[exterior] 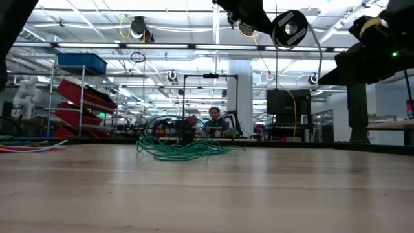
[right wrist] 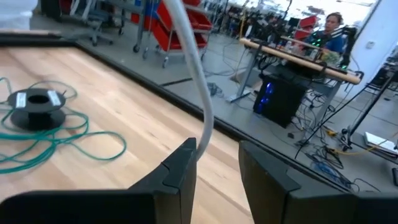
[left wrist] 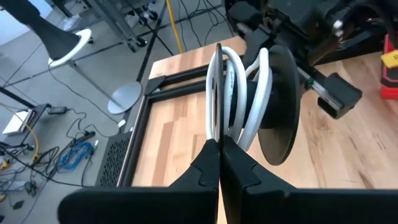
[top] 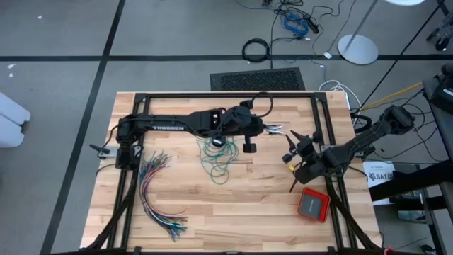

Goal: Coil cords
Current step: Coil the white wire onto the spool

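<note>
Your left gripper [left wrist: 219, 146] is clamped on the rim of a black spool [left wrist: 283, 106] wound with white cord; your right gripper [right wrist: 217, 162] stands apart around that cord.

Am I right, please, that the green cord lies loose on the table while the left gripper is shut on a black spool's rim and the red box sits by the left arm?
Not quite. The red box sits by the right arm, as the high view shows. The rest holds: the green cord lies loose on the table, and the left gripper is shut on the black spool's rim.
</note>
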Robot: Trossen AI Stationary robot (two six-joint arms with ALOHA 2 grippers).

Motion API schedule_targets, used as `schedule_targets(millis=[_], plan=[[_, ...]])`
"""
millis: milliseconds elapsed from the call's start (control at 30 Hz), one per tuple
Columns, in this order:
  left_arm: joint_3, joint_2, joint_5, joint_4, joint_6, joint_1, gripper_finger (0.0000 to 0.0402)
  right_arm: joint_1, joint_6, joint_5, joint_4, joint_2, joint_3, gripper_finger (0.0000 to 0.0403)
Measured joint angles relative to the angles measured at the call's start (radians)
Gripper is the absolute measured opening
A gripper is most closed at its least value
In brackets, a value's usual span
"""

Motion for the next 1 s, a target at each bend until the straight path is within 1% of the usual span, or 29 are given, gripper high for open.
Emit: schedule_targets(millis=[100,200,367,467,567,633,767,867,1000], plan=[[0.000,0.000,0.000,0.000,0.000,-0.002,0.0000,-0.023,-0.115,-0.019,0.092,0.000,0.000,0.0105],[0.000,0.000,0.000,0.000,0.001,-0.008,0.0000,-0.049,-0.192,-0.025,0.158,0.000,0.000,0.0105],[0.000,0.000,-0.001,-0.017,0.004,-0.021,0.0000,-0.092,-0.290,-0.095,0.249,0.000,0.000,0.0100],[0.000,0.000,-0.012,-0.034,0.004,-0.020,0.0000,-0.111,-0.297,-0.119,0.266,0.000,0.000,0.0077],[0.000,-0.010,-0.046,-0.057,0.003,-0.020,0.0000,-0.113,-0.299,-0.124,0.268,0.000,0.000,0.0028],[0.000,-0.024,-0.054,-0.067,0.002,-0.020,0.0000,-0.108,-0.305,-0.125,0.273,0.000,0.000,0.0008],[0.000,-0.049,-0.047,-0.075,-0.004,-0.019,0.0000,-0.105,-0.340,-0.124,0.329,0.000,-0.001,0.0002],[0.000,-0.067,-0.002,-0.070,-0.010,-0.017,0.0000,-0.121,-0.419,-0.127,0.405,0.000,-0.001,0.0001],[0.000,-0.072,0.024,-0.096,-0.008,-0.017,0.0000,-0.165,-0.573,-0.194,0.547,0.000,-0.001,0.0001]])
